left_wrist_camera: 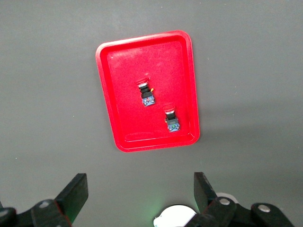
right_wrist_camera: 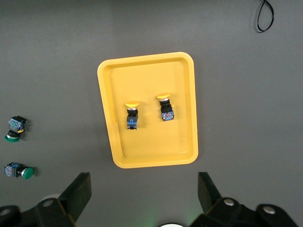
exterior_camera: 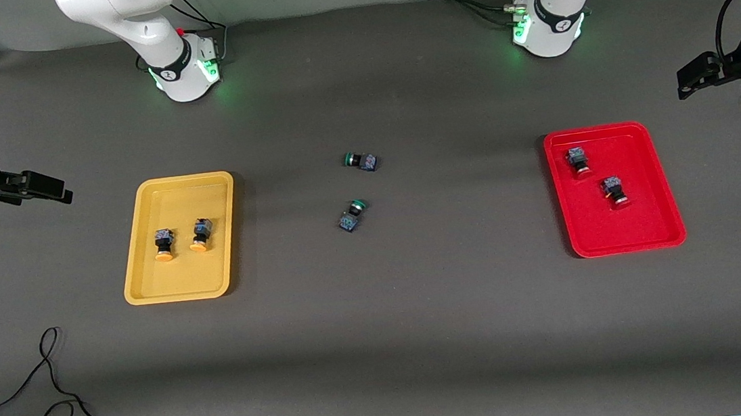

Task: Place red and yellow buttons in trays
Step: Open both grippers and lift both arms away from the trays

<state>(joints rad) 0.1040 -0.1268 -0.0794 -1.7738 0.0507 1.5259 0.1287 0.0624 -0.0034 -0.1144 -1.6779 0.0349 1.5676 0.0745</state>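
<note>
Two red buttons (exterior_camera: 578, 161) (exterior_camera: 615, 191) lie inside the red tray (exterior_camera: 644, 222) toward the left arm's end. Two yellow buttons (exterior_camera: 164, 245) (exterior_camera: 200, 234) lie inside the yellow tray (exterior_camera: 179, 199) toward the right arm's end. My left gripper (left_wrist_camera: 139, 184) is open and empty, high above the table between its base and the red tray (left_wrist_camera: 123, 71), where both red buttons (left_wrist_camera: 147, 94) (left_wrist_camera: 172, 120) show. My right gripper (right_wrist_camera: 144, 182) is open and empty, high above the table beside the yellow tray (right_wrist_camera: 184, 137) with its yellow buttons (right_wrist_camera: 132, 113) (right_wrist_camera: 165, 108). Both grippers show in the front view.
Two green-capped buttons (exterior_camera: 359, 161) (exterior_camera: 352, 214) lie on the mat midway between the trays, also in the right wrist view (right_wrist_camera: 14, 128) (right_wrist_camera: 19, 171). A black cable (exterior_camera: 56, 401) loops on the mat near the front camera. Black grippers jut in at both table ends (exterior_camera: 35, 187) (exterior_camera: 704, 74).
</note>
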